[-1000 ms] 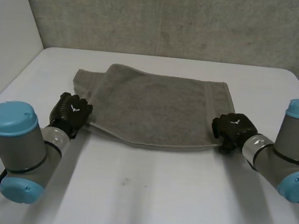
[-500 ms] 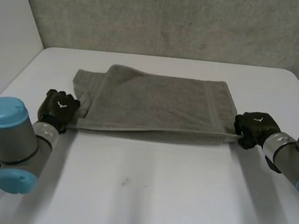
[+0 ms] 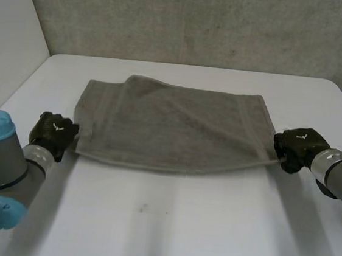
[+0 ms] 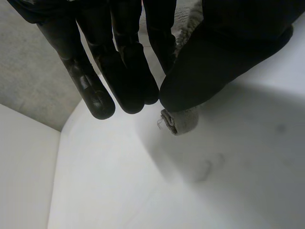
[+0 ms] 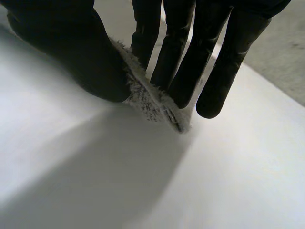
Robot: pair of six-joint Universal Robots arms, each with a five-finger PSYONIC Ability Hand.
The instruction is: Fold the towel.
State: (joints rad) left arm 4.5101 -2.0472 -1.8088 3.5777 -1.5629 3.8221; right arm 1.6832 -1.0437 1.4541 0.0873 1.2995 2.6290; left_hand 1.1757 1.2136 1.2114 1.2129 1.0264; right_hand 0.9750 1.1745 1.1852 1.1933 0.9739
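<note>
Head view | left hand [image 3: 53, 133], right hand [image 3: 297, 147] pinch towel [image 3: 171, 125] corners | spread wider than before

Fuzzy terry-cloth towel [image 3: 171, 125], smooth matt table [image 3: 179, 227]

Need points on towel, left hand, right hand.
towel [image 3: 171, 125], head view, middle of the cloth.
left hand [image 3: 54, 131], head view, back of the hand.
right hand [image 3: 299, 145], head view, back of the hand.

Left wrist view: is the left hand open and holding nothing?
No, the left hand pinches a corner of the towel between its thumb and fingers.
</note>
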